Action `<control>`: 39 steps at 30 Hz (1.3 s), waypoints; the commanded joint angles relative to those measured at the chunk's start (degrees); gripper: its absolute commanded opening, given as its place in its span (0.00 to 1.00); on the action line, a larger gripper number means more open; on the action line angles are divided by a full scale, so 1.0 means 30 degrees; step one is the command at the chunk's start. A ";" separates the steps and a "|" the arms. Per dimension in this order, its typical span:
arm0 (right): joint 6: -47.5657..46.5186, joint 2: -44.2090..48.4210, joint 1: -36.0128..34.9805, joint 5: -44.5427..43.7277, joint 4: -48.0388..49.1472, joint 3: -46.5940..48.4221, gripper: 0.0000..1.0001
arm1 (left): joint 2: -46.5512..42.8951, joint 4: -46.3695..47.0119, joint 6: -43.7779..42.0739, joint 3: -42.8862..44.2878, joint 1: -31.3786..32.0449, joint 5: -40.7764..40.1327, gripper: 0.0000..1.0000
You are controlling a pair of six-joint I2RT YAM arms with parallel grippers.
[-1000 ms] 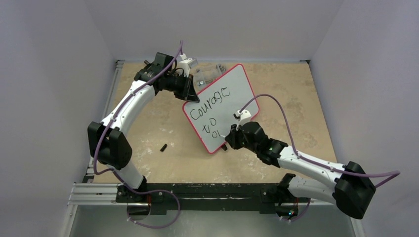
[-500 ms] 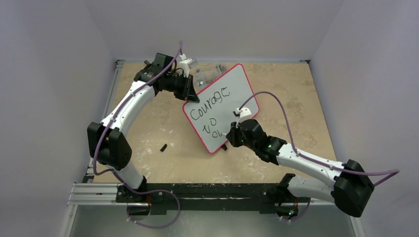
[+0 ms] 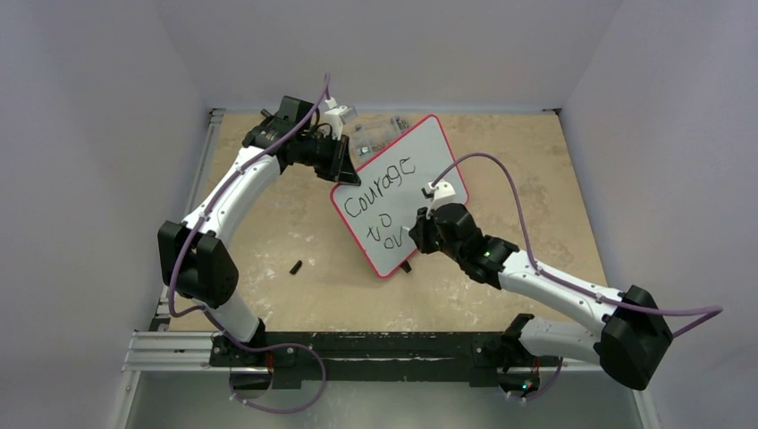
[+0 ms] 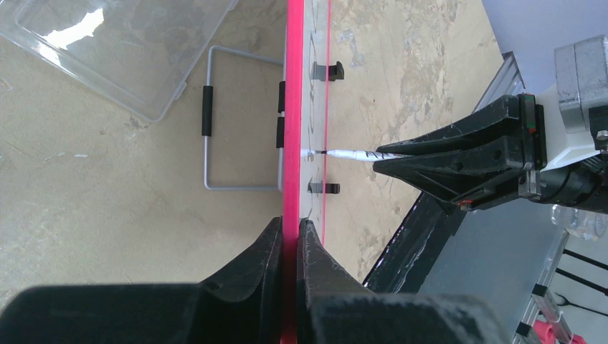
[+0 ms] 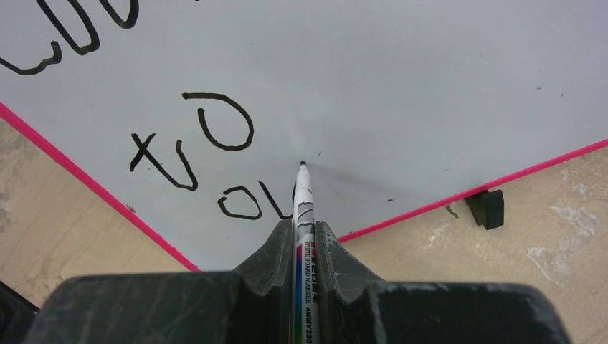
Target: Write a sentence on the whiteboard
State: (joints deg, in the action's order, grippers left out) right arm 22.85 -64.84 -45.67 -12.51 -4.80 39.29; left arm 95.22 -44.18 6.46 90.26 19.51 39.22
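Observation:
The whiteboard (image 3: pixel 420 170), white with a red-pink frame, stands tilted on the table and reads "Courage to" with two more letters below. My left gripper (image 3: pixel 341 170) is shut on its upper left edge; the left wrist view shows the frame (image 4: pixel 292 107) edge-on between the jaws. My right gripper (image 3: pixel 415 235) is shut on a white whiteboard marker (image 5: pixel 303 208), whose black tip touches the board (image 5: pixel 430 86) just right of the last stroke. The marker also shows in the left wrist view (image 4: pixel 355 154). A black foot (image 5: pixel 486 208) sits on the board's lower edge.
A clear plastic box (image 3: pixel 380 132) lies behind the board, also in the left wrist view (image 4: pixel 122 50). A small black cap (image 3: pixel 295 266) lies on the tan tabletop left of the board. A wire stand (image 4: pixel 208 129) props the board's back.
My right gripper has moved up along the board, drawing the upstroke of the second letter on the third line. The left arm and the board have not moved.

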 commanded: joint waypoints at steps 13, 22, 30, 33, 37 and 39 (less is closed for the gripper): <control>0.0388 0.2015 0.0253 -0.0277 0.0182 -0.1020 0.00 | -0.0702 0.0460 -0.0306 0.0148 -0.0156 -0.0844 0.00; 0.0390 0.1350 0.0290 0.0327 0.1148 -0.1345 0.00 | -0.0605 0.0453 -0.0335 0.0177 -0.0185 -0.0858 0.00; 0.0196 0.0654 0.0389 0.0654 0.1724 -0.1385 0.00 | -0.0511 0.0407 -0.0338 0.0178 -0.0171 -0.0857 0.00; 0.0140 0.0585 0.0659 0.0598 0.1915 -0.1427 0.00 | -0.0452 0.0397 -0.0366 0.0205 -0.0165 -0.0868 0.00; 0.0023 0.0691 0.1350 0.0630 0.1777 -0.1442 0.00 | -0.0403 0.0373 -0.0366 0.0233 -0.0155 -0.0878 0.00; -0.0092 0.0751 0.1675 0.0760 0.1719 -0.1350 0.00 | -0.0385 0.0373 -0.0373 0.0236 -0.0166 -0.0859 0.00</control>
State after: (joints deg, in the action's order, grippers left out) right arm 23.49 -62.98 -42.65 -10.50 -2.09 35.33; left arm 95.22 -44.21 6.46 90.26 19.51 39.18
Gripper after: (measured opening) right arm 0.088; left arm 0.058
